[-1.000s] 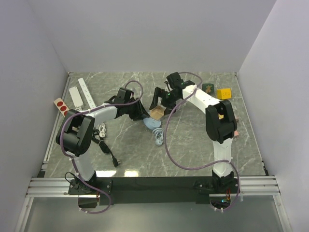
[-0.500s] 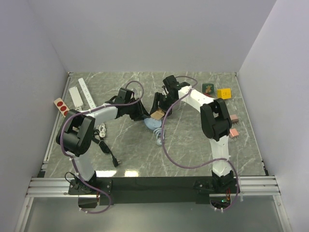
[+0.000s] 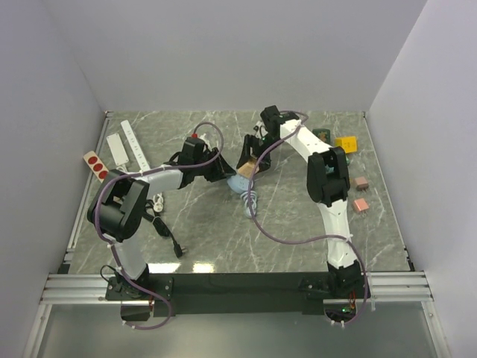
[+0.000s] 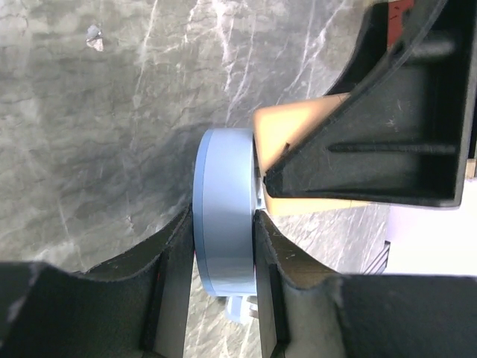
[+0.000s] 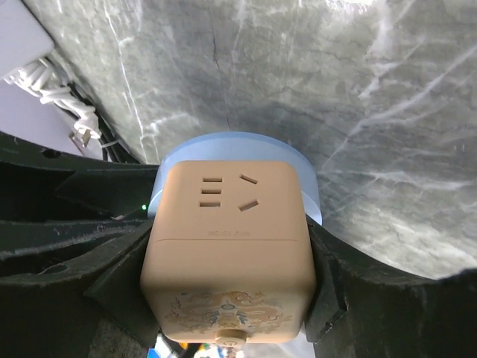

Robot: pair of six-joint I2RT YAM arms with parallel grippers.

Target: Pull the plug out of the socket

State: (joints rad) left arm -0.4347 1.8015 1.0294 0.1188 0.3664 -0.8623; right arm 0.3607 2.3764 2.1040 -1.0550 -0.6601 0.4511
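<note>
The blue plug (image 4: 223, 224) sits in the middle of the table (image 3: 298, 224), still seated against the back of the tan socket cube (image 5: 227, 239). No gap shows between them in either wrist view. Its pale cord (image 3: 248, 203) trails toward the near side.

The left gripper (image 3: 222, 173) is clenched across the rim of the plug, one finger on each flat side. The right gripper (image 3: 251, 157) is clamped on the two sides of the socket cube, with the outlet face turned toward its own camera.

The step in hand appears to be the pull itself. It should go best if the two grippers draw straight apart along the line of the pins: the left holding the plug steady, the right taking the cube away to the far right. Twisting or tilting would likely jam the pins or let the thin rim slide out from between the left fingers (image 4: 175, 261). A firm hold on both sides before moving matters, because the plug offers little surface to grip.

A second ago the right gripper hung over the cube with its jaws spread wide. It has since closed on it, and its elbow has swung in from the right toward the middle. Cube and plug now sit slightly farther back on the table. The left gripper's hold looks unchanged.
</note>
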